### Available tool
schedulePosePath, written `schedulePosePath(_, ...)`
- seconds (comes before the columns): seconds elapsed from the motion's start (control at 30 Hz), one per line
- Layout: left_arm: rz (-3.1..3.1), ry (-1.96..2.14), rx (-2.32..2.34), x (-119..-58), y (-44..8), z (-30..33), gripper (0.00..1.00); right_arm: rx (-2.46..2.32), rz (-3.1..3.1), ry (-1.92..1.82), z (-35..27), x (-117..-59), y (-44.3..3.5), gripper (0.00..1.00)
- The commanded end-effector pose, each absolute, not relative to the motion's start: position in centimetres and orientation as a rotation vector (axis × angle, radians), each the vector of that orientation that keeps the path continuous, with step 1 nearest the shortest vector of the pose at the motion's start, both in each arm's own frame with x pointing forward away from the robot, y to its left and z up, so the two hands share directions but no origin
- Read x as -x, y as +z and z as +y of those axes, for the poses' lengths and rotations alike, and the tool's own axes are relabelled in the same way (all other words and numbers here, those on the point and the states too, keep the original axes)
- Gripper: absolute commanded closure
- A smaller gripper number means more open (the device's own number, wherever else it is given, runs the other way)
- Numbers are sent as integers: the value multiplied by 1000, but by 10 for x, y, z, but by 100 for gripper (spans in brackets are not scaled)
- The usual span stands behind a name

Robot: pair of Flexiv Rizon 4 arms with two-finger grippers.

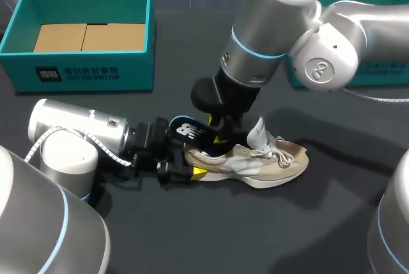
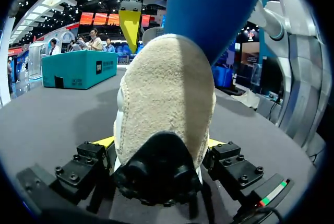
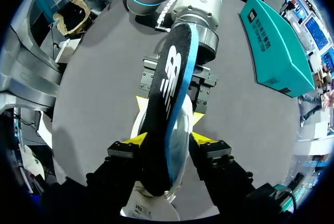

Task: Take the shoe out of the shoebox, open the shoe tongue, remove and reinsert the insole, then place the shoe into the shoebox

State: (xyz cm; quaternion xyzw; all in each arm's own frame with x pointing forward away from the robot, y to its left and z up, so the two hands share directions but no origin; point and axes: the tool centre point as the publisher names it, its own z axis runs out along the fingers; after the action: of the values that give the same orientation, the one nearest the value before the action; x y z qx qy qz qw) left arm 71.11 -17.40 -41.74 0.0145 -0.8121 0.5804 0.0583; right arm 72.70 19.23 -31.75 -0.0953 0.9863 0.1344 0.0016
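The left end effector (image 2: pixel 159 143) is clenched on the heel of the beige shoe (image 1: pixel 271 159), which rests sole-down on the desk (image 1: pixel 255 235). The right end effector (image 3: pixel 168 139), above the shoe's opening, opens its fingers around the black-and-blue insole (image 3: pixel 169 72). The insole sticks up past the heel.

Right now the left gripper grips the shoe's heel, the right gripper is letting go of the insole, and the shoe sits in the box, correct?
No: the shoe is not in the box; it lies on the table, as the head view shows. The rest stands: the left gripper grips its heel and the right gripper is letting go of the insole.
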Motion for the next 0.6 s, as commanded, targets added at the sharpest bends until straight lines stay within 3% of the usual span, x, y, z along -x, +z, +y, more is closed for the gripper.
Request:
schedulePosePath(0.03,-2462,1758,-46,-708,-420,-173,100,249,3106,399,193,-726,-311,49)
schedulePosePath(0.13,-2462,1758,-46,-708,-420,-173,100,189,3118,411,190,-725,-309,27)
schedulePosePath(0.47,-2462,1758,-46,-708,-420,-173,100,1,3132,477,185,-721,-306,36)
schedulePosePath(0.6,-2462,1758,-46,-708,-420,-173,100,-78,3136,551,185,-721,-306,33)
